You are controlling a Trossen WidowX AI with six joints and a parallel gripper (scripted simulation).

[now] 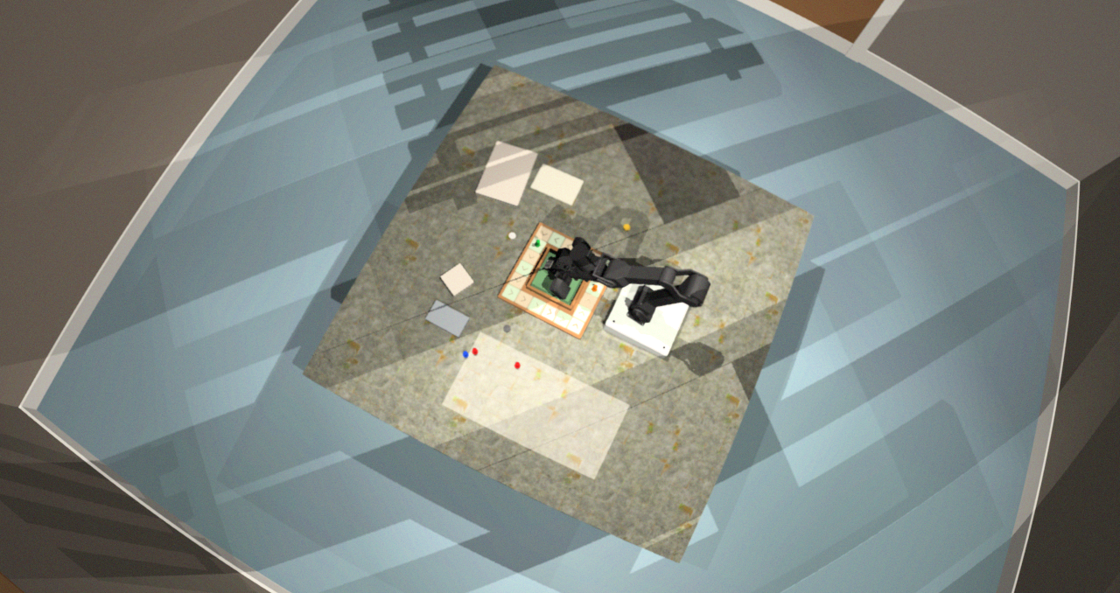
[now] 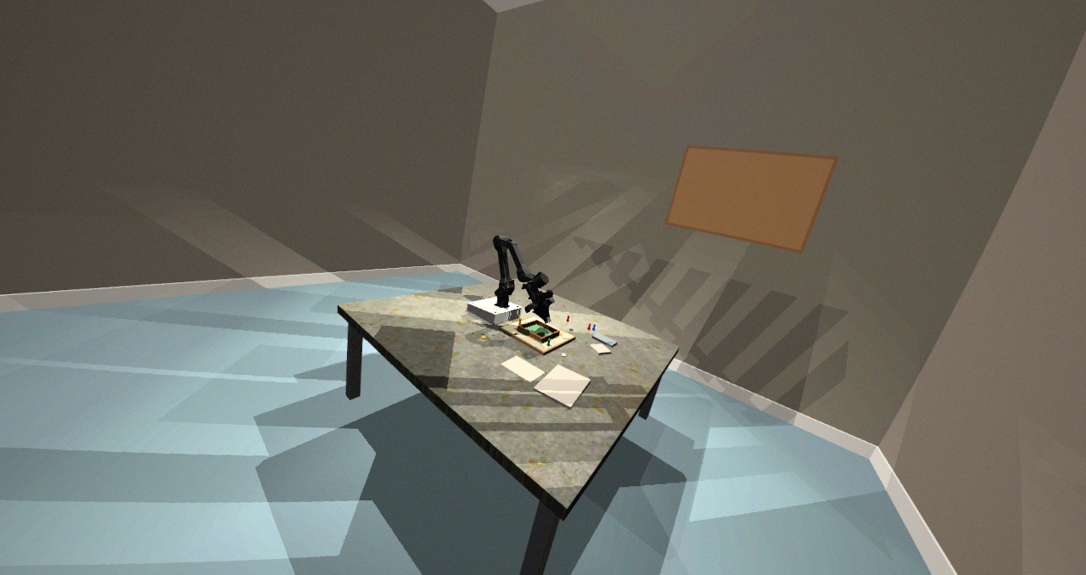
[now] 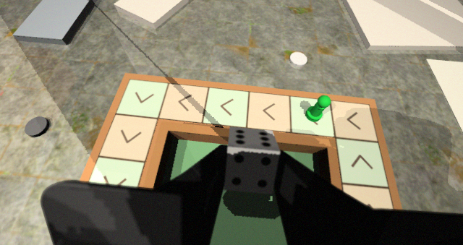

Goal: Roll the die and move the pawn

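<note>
My gripper (image 3: 249,155) (image 2: 545,319) is shut on the die (image 3: 252,169), above the tray (image 3: 155,155), whose floor is green. The die's six-pip face and four-pip face show in the wrist view. The board (image 3: 226,108) (image 1: 522,300) runs around the tray with arrowed squares. The green pawn (image 3: 315,114) (image 1: 537,242) (image 2: 548,342) stands upright on a pale green square. The orange pawn (image 1: 594,287) (image 2: 520,320) stands on the board on the side nearest the arm's base; it does not show in the wrist view. My arm covers part of the board in the top view.
Off the board are two red pawns (image 1: 474,352) (image 1: 516,365), a blue pawn (image 1: 465,353), a white disc (image 3: 298,58), a dark disc (image 3: 37,126) and a yellow disc (image 1: 626,226). A grey block (image 3: 58,14) and several pale slabs (image 3: 151,3) (image 1: 507,173) (image 1: 556,184) lie farther out.
</note>
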